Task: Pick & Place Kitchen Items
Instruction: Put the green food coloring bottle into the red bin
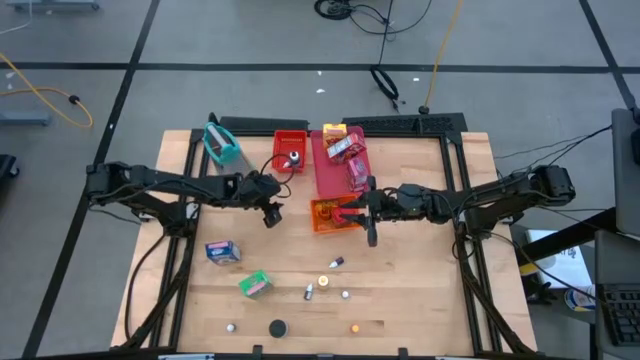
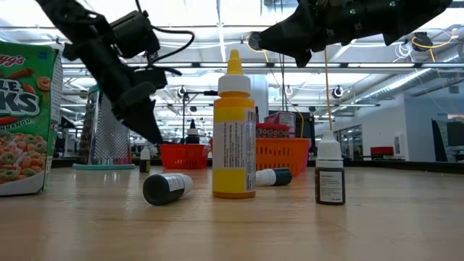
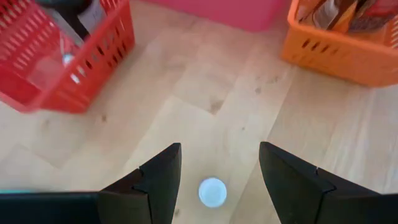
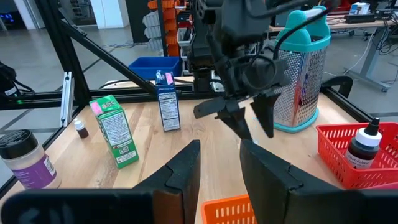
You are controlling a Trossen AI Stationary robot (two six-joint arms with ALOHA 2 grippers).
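Note:
My left gripper (image 1: pixel 270 212) hangs open, tilted down, over bare wood between the red basket (image 1: pixel 292 150) and the orange tray (image 1: pixel 325 215). In the left wrist view a small white-capped bottle stands on the table between its two fingers (image 3: pixel 158 177), and they do not touch it. My right gripper (image 1: pixel 362 210) points level toward the table's left, above the orange tray (image 4: pixel 227 208), open with nothing in the gap. The pink tray (image 1: pixel 335 165) holds several packets. A blue box (image 1: pixel 222 251), a green box (image 1: pixel 255 284) and small bottles (image 1: pixel 337 262) stand on the near half.
A teal grater (image 1: pixel 222 145) stands at the far left, beside the red basket, which holds a black dropper bottle (image 4: pixel 364 146). A jar and small capped bottles stand along the near edge. A yellow bottle (image 2: pixel 233 130) and a cereal box (image 2: pixel 25 116) stand close to the low camera.

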